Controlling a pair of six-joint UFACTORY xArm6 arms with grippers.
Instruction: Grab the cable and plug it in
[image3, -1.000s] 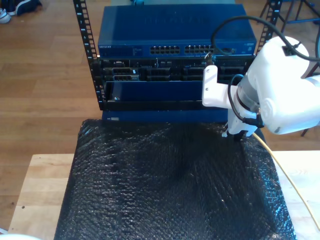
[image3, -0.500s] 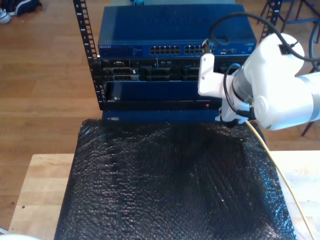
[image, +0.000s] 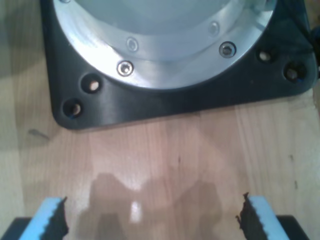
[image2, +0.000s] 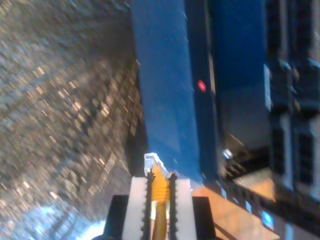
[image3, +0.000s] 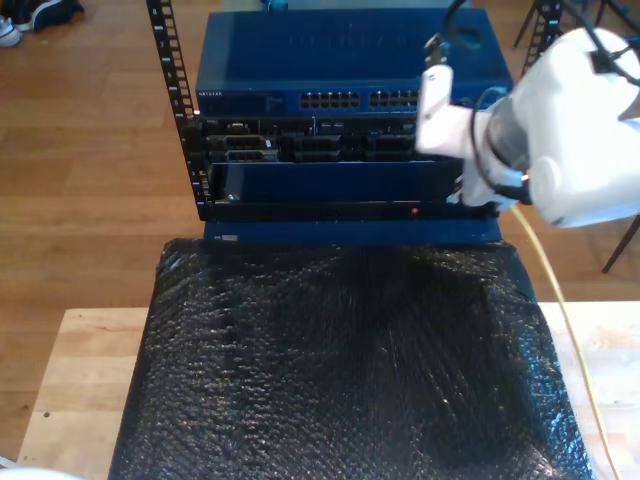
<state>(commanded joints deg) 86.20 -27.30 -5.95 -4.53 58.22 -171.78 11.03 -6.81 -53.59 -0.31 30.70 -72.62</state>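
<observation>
The yellow-orange cable (image2: 160, 195) is pinched between the white pads of my second gripper (image2: 160, 181), which is shut on it. Its clear plug (image2: 153, 162) sticks out past the fingertips toward the blue front panel (image2: 165, 90) of the rack gear. In the exterior view the second arm (image3: 560, 130) hangs in front of the rack at that view's right. The cable (image3: 560, 310) trails from it down along the mat's edge. The blue switch (image3: 340, 70) with its rows of ports (image3: 330, 99) sits on top of the rack. My first gripper (image: 150, 220) is open over bare wood, nothing between its blue pads.
A black bubble-wrap mat (image3: 340, 370) covers the wooden table (image3: 80, 370) in front of the rack. A red light (image3: 415, 211) glows on the lower blue panel. A black base plate (image: 165, 100) with a silver arm base lies just beyond my first gripper.
The second arm has lifted off the mat and moved up toward the rack front, carrying the cable with it. The cable now hangs higher at the exterior view's right.
</observation>
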